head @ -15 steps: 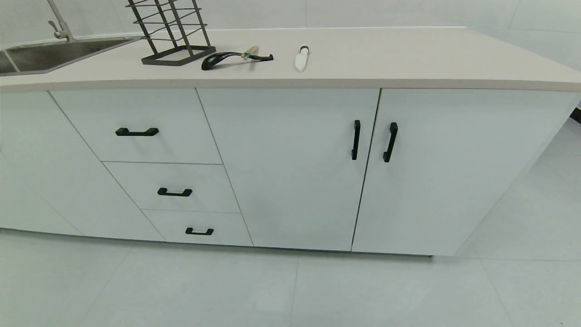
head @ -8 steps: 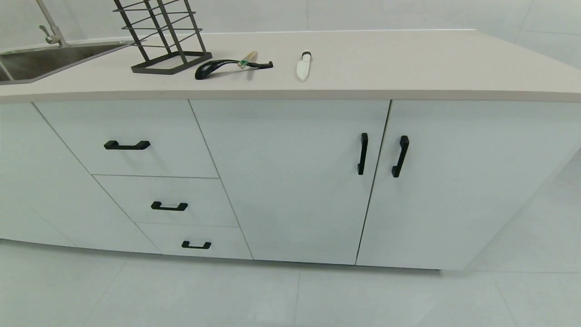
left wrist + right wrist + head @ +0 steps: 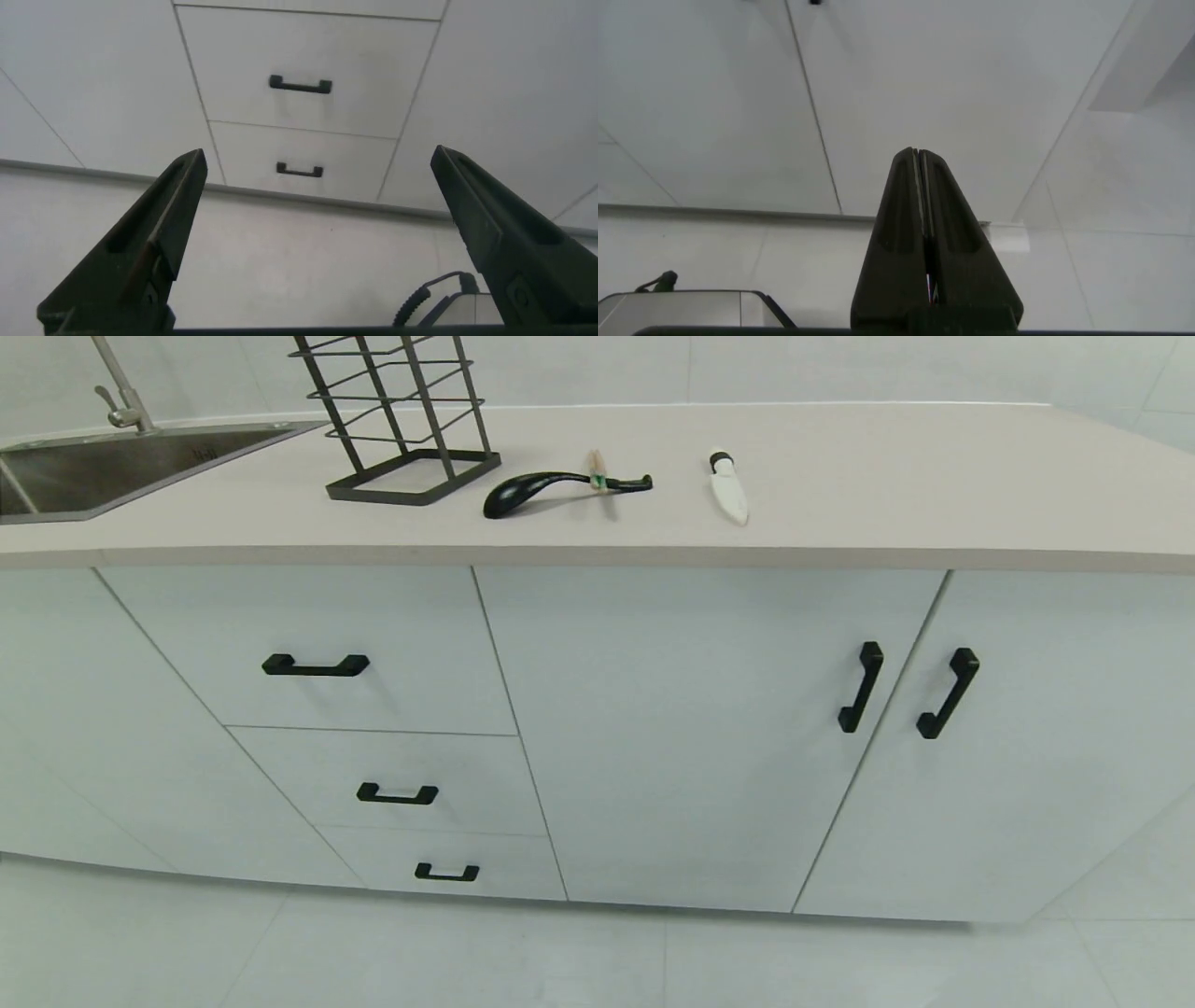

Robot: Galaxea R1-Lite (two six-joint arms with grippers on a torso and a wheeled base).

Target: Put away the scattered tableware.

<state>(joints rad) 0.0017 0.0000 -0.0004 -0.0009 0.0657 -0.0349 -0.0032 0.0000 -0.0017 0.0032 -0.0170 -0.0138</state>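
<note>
On the beige countertop point(image 3: 840, 467) lie a black ladle-like spoon point(image 3: 523, 491), a small wooden-handled utensil point(image 3: 597, 471) crossing its handle, and a white sheathed knife point(image 3: 728, 497) to their right. A black wire rack point(image 3: 401, 420) stands to the left of them. My left gripper point(image 3: 318, 177) is open, low in front of the lower drawers point(image 3: 299, 103). My right gripper point(image 3: 921, 177) is shut with nothing in it, pointing at the white cabinet front point(image 3: 906, 84) near the floor.
A steel sink point(image 3: 112, 457) with a tap point(image 3: 117, 387) is set in the counter's far left. Below are three drawers with black handles point(image 3: 316, 665) and two cabinet doors with vertical handles point(image 3: 861, 686). Tiled floor point(image 3: 467, 952) lies in front.
The head view has shifted: the counter and cabinets now sit lower and further right in the picture, so the camera moved. The tableware on the counter has not moved.
</note>
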